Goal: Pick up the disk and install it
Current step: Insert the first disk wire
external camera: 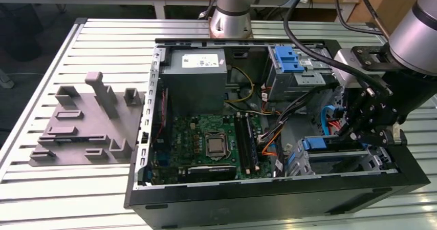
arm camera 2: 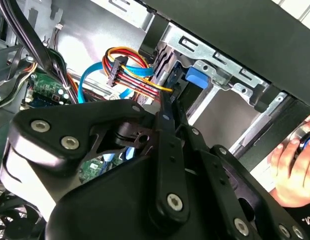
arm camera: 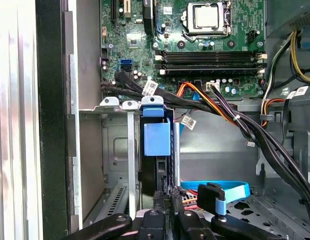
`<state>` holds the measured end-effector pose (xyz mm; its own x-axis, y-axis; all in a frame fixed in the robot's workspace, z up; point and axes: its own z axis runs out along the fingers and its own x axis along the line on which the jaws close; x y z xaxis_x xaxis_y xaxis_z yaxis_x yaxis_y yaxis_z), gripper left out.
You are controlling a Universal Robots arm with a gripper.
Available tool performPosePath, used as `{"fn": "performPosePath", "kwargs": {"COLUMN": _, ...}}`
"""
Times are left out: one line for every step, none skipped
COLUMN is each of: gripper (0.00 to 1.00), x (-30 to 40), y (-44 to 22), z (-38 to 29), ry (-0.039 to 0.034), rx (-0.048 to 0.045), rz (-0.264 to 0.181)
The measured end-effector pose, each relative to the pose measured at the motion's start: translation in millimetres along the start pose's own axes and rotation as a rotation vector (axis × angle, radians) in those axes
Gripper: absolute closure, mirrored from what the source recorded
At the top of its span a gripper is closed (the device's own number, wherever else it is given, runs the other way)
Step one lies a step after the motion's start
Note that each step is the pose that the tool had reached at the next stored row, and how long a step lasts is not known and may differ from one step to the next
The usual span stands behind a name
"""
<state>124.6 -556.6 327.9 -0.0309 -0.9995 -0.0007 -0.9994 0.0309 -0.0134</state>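
Observation:
The disk (arm camera: 157, 137) stands on edge in a slot of the metal drive cage (arm camera: 115, 150), at the front corner of the open computer case (external camera: 273, 199). Its blue carrier tab faces the motherboard. In the exterior view the disk (external camera: 326, 143) lies low in the cage on that view's right. My gripper (external camera: 358, 135) is right behind it, shut on the disk's rear end. In both wrist views the gripper (arm camera: 164, 199) (arm camera 2: 167, 107) meets the disk (arm camera 2: 175, 75) at the cage mouth. Most of the drive's body is hidden inside the cage.
Bundled black, orange and yellow cables (arm camera: 229, 117) and a blue data cable (arm camera: 219, 190) run close beside the cage. The motherboard (external camera: 204, 143), grey power supply (external camera: 194, 81) and an upper bay with a blue latch (external camera: 290, 61) share the case. A grey fixture (external camera: 82, 122) sits outside. A person's hand (arm camera 2: 294, 170) is nearby.

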Motion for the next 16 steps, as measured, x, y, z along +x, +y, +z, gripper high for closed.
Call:
{"fn": "performPosePath", "kwargs": {"gripper": 0.83, "x": 0.0, "y": 0.0, "z": 0.1, "ry": -0.0001, "rx": 0.0000, "rz": 0.000}}
{"fn": "performPosePath", "kwargs": {"gripper": 0.83, "x": 0.0, "y": 0.0, "z": 0.2, "ry": -0.0003, "rx": 0.0000, "rz": 0.000}}
{"fn": "performPosePath", "kwargs": {"gripper": 0.83, "x": 0.0, "y": 0.0, "z": 0.2, "ry": -0.0004, "rx": 0.0000, "rz": 0.000}}
{"fn": "performPosePath", "kwargs": {"gripper": 0.83, "x": 0.0, "y": 0.0, "z": 0.3, "ry": -0.0005, "rx": 0.0000, "rz": 0.000}}
{"fn": "performPosePath", "kwargs": {"gripper": 0.82, "x": 0.0, "y": 0.0, "z": 0.2, "ry": -0.0004, "rx": 0.0000, "rz": 0.000}}
{"fn": "performPosePath", "kwargs": {"gripper": 0.82, "x": 0.0, "y": 0.0, "z": 0.2, "ry": -0.0009, "rx": -0.0001, "rz": 0.000}}
{"fn": "performPosePath", "kwargs": {"gripper": 0.82, "x": 0.0, "y": 0.0, "z": -0.6, "ry": -0.0009, "rx": 0.0000, "rz": 0.000}}
{"fn": "performPosePath", "kwargs": {"gripper": 0.76, "x": 0.0, "y": 0.0, "z": -1.9, "ry": -0.0007, "rx": 0.0000, "rz": 0.000}}
{"fn": "performPosePath", "kwargs": {"gripper": 0.76, "x": -0.1, "y": 0.0, "z": -3.5, "ry": -0.0005, "rx": 0.0000, "rz": 0.000}}
{"fn": "performPosePath", "kwargs": {"gripper": 0.76, "x": -0.2, "y": 0.0, "z": -5.1, "ry": -0.0005, "rx": 0.0000, "rz": 0.000}}
{"fn": "performPosePath", "kwargs": {"gripper": 0.76, "x": -0.2, "y": -0.1, "z": -7.0, "ry": -0.0005, "rx": 0.0000, "rz": 0.000}}
{"fn": "performPosePath", "kwargs": {"gripper": 0.76, "x": -0.3, "y": -0.1, "z": -9.0, "ry": -0.0005, "rx": 0.0000, "rz": 0.000}}
{"fn": "performPosePath", "kwargs": {"gripper": 0.76, "x": -0.3, "y": -0.1, "z": -11.1, "ry": -0.0004, "rx": 0.0000, "rz": 0.000}}
{"fn": "performPosePath", "kwargs": {"gripper": 0.76, "x": -0.4, "y": -0.1, "z": -12.8, "ry": -0.0004, "rx": -0.0002, "rz": 0.000}}
{"fn": "performPosePath", "kwargs": {"gripper": 0.76, "x": -0.4, "y": -0.1, "z": -13.8, "ry": -0.0004, "rx": -0.0003, "rz": 0.000}}
{"fn": "performPosePath", "kwargs": {"gripper": 0.78, "x": -0.4, "y": -0.2, "z": -13.9, "ry": -0.0006, "rx": -0.0004, "rz": 0.000}}
